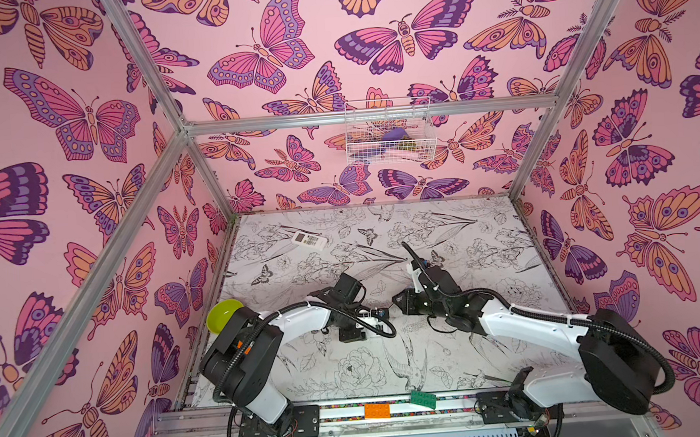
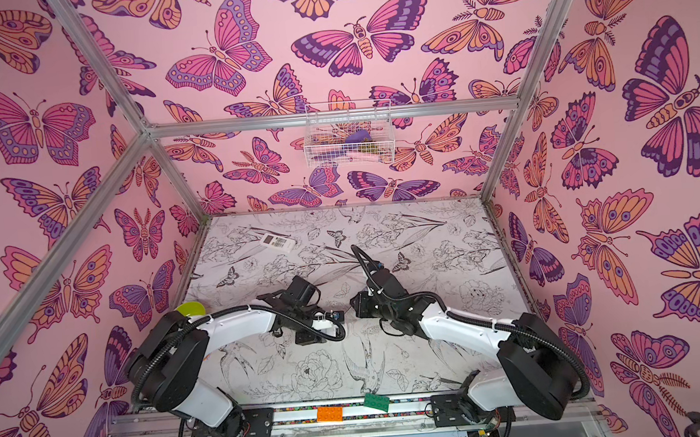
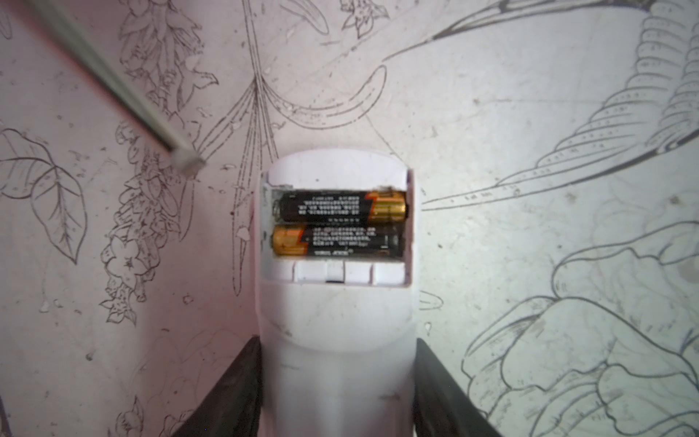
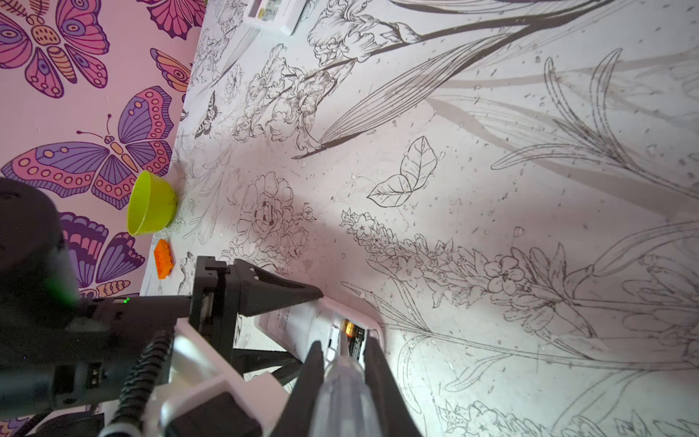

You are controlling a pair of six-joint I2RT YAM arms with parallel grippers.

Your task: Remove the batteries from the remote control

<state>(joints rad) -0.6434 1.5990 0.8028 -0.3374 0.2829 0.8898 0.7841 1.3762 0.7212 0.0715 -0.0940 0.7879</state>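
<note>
White remote (image 3: pixel 334 310): gripped back-up across its body by the left claw (image 3: pixel 336 352), half-open jaws pressed to its sides, steadying it for the other arm.
Batteries (image 3: pixel 340 223): two visible, seated side by side in the uncovered bay (image 3: pixel 314 272), gold ends opposed.
Right claw (image 4: pixel 344 353): clamped tight on a clear-handled tool (image 4: pixel 340 393), metal tip aimed at the bay, near but apparently short of contact.
Green bowl (image 4: pixel 151 204): at the surface's (image 4: pixel 454 189) edge, likely the drop point.
</note>
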